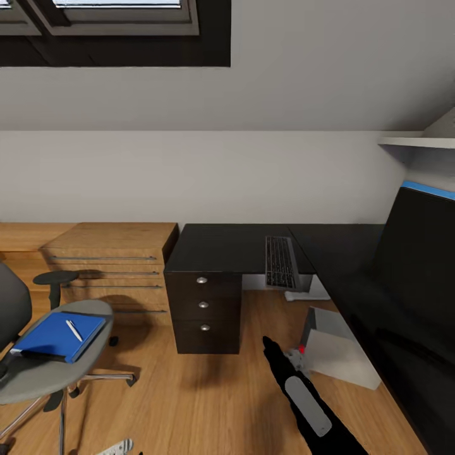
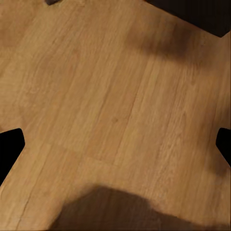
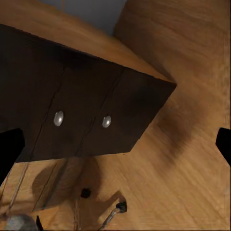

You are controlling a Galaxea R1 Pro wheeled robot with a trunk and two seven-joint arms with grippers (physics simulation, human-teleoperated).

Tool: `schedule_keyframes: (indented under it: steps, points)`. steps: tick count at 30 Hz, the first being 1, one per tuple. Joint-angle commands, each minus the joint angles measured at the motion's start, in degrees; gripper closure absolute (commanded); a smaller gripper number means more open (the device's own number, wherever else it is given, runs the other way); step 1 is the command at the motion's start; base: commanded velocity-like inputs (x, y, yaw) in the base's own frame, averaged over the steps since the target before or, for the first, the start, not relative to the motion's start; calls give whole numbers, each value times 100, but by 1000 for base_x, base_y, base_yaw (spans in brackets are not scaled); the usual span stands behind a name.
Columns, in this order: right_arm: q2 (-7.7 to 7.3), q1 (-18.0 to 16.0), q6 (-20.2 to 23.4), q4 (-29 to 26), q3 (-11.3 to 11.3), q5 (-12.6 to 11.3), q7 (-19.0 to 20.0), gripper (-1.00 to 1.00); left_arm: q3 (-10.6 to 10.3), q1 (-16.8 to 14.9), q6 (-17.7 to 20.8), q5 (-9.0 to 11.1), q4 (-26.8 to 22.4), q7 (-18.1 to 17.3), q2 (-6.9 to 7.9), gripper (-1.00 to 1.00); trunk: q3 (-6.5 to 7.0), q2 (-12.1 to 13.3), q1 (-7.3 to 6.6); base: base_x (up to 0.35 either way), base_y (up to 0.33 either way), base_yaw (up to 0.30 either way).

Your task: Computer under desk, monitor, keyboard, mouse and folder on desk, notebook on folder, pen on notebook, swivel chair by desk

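The blue folder (image 1: 58, 336) lies on the seat of the swivel chair (image 1: 38, 373), with the white pen (image 1: 74, 330) resting on top of it; a dark slab at its near edge may be the notebook, though I cannot tell. The keyboard (image 1: 280, 261) sits on the black tabletop (image 1: 227, 248), overhanging the front edge. The pale computer (image 1: 338, 351) stands on the floor (image 1: 189, 398) beside the drawers (image 1: 203, 309).

The likely trouble: the loose pen could roll off if the folder is lifted tilted, and the keyboard could tip off if brushed. The chair may also roll away under a push.

The left hand (image 2: 115, 144) is spread wide over bare floor, holding nothing. The right hand (image 3: 115, 144) is likewise wide and empty, facing the drawers.
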Motion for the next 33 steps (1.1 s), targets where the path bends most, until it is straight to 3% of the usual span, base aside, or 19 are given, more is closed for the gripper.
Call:
schedule_keyframes:
  steps: [1,3,6,8,10,13,15,17,19,20,21,22,24,27,29,33]
  points:
    - [-5,-5,-51,66,145,30,-25,-100,17,-1,-54,57,-6,-22,2,-100,-6,-3,-1,-24,0,0]
    - [-14,-5,-52,219,486,271,-41,-100,36,-1,-289,57,-6,-31,6,-100,-6,-3,-1,-16,0,0]
    - [-14,-5,-49,414,778,479,-76,-100,46,-1,-466,60,-6,-32,8,-100,12,37,-23,-8,0,0]
    - [0,-5,-59,1313,1267,806,-186,-100,56,-1,-603,67,-6,-35,11,-100,48,117,-67,-2,0,0]
    - [4,-5,-122,1948,1490,1091,-204,-100,62,-1,-625,72,-6,-33,10,-100,84,197,-111,-1,0,0]
    - [-2,-5,-389,2296,1615,1553,-206,-100,76,-1,-623,82,-6,-32,13,-100,138,318,-176,0,0,0]
    - [-14,-5,-759,2617,1670,1969,-199,-100,138,-1,-602,87,-6,-28,17,-100,174,398,-220,0,0,0]
    - [3,-5,-1106,3329,1783,2464,-193,-100,260,-1,-571,84,98,-24,46,-100,210,478,-264,0,0,0]
    - [16,-5,-1341,3529,1861,2766,-193,-100,288,-1,-578,81,307,-26,100,-100,246,558,-308,0,0,0]
    - [82,-1,-1627,3722,1915,3124,-193,-100,303,-1,-591,77,617,-26,146,-100,264,598,-330,0,0,0]
    - [123,0,-1676,3793,1924,3212,-193,-100,305,-1,-596,76,693,-27,152,-100,282,639,-352,0,0,0]
    - [258,2,-1785,4014,1940,3475,-193,-100,305,-1,-611,68,890,-35,164,-100,300,679,-374,0,0,0]
    - [345,3,-1915,4161,1947,3707,-193,-100,305,-1,-640,56,1014,-45,171,-100,336,759,-418,0,0,0]
    - [395,4,-2126,4246,1950,3835,-195,-100,302,-1,-681,52,1093,-48,171,-100,389,879,-484,0,0,0]
    - [475,4,-2497,4349,1960,3950,-175,-100,281,-1,-722,44,1274,-41,149,-100,425,959,-528,0,0,0]
    - [514,4,-2564,4379,1961,3972,-139,-100,276,-1,-734,39,1335,-40,146,-100,497,1120,-616,0,0,0]
